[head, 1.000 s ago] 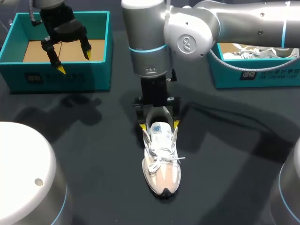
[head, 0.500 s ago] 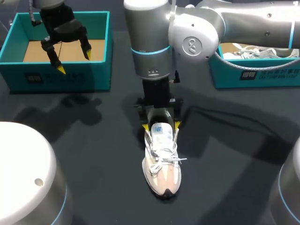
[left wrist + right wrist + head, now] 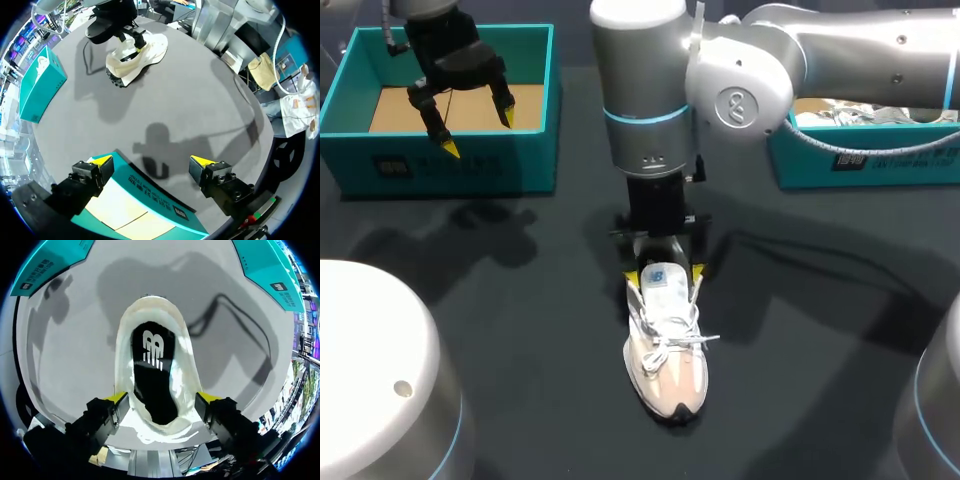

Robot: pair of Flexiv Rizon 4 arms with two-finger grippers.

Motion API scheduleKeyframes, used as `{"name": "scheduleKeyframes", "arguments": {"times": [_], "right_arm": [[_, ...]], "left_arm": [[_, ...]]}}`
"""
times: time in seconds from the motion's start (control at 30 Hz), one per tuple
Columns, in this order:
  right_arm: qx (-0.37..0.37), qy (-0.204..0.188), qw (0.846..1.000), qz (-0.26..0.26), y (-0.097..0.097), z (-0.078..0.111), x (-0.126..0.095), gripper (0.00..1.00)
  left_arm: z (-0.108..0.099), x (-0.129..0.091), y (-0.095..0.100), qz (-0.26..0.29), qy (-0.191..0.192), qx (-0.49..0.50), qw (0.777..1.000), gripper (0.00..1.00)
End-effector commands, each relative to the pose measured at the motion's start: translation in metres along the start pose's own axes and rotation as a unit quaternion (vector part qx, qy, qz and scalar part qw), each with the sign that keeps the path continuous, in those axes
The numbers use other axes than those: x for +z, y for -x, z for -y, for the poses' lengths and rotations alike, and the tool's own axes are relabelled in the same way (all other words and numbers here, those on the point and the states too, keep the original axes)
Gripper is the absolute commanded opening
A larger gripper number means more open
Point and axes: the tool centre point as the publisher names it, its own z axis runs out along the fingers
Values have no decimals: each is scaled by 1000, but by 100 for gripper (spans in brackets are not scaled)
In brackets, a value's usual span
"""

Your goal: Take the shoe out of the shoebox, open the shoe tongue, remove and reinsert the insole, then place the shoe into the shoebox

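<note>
In the head view, the left gripper [image 3: 478, 133] hangs over the teal shoebox [image 3: 440, 165] at the far left of the dark table [image 3: 520, 330]. Its fingers are spread wide and hold nothing, and the brown floor of the box shows under them. Near the middle of the table the shoe [image 3: 666, 345], white with a pale peach toe, stands upright on its sole with its heel toward the far side. The right gripper [image 3: 664, 274] points straight down at this heel, with one yellow tip at each side of it. A second teal box [image 3: 880, 160] at the far right contains another shoe [image 3: 865, 115]. In the left wrist view, the left gripper [image 3: 152, 161] is released, with the near wall of the shoebox [image 3: 150, 187] under and between its tips. The shoe [image 3: 142, 50] is well ahead on the table, with the right arm's gripper at it. In the right wrist view, the right gripper [image 3: 162, 399] straddles the heel of the shoe [image 3: 125, 340]. Its fingers [image 3: 116, 398] are apart; one tip is just beside the collar and the other seems to leave a thin gap, so they are not clenched. The black insole [image 3: 152, 370] with a white mark lies inside the shoe.
</note>
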Motion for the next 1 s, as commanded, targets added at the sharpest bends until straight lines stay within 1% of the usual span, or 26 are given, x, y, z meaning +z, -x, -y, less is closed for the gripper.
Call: {"name": "scheduleKeyframes", "arguments": {"times": [0.03,0.1,0.13,0.2,0.23,0.33,0.6,0.73,0.87,1.0], "right_arm": [[0,7,1000,-8,3,5,5,46],[-1,8,1000,-10,2,5,5,47],[-1,9,1000,-10,2,5,5,50],[-2,11,1000,-10,1,5,4,78],[-4,12,1000,-10,0,5,3,86],[-7,14,1000,-9,-1,6,0,100],[-8,19,1000,-8,-3,11,-3,100],[-16,33,999,-15,-2,12,-3,100],[-25,47,998,-18,-2,19,-5,100],[-24,51,998,-18,1,28,-7,99]], "left_arm": [[0,0,-2,1,2,0,1000,100],[0,0,-2,1,2,0,1000,100],[0,0,-2,1,2,0,1000,100],[0,0,-2,1,2,0,1000,100],[0,0,-2,1,2,0,1000,100],[0,0,-2,1,2,0,1000,100],[0,0,-2,1,2,0,1000,100],[0,0,-2,1,2,0,1000,100],[0,0,-2,1,2,0,1000,100],[0,0,-2,1,2,0,1000,100]]}}
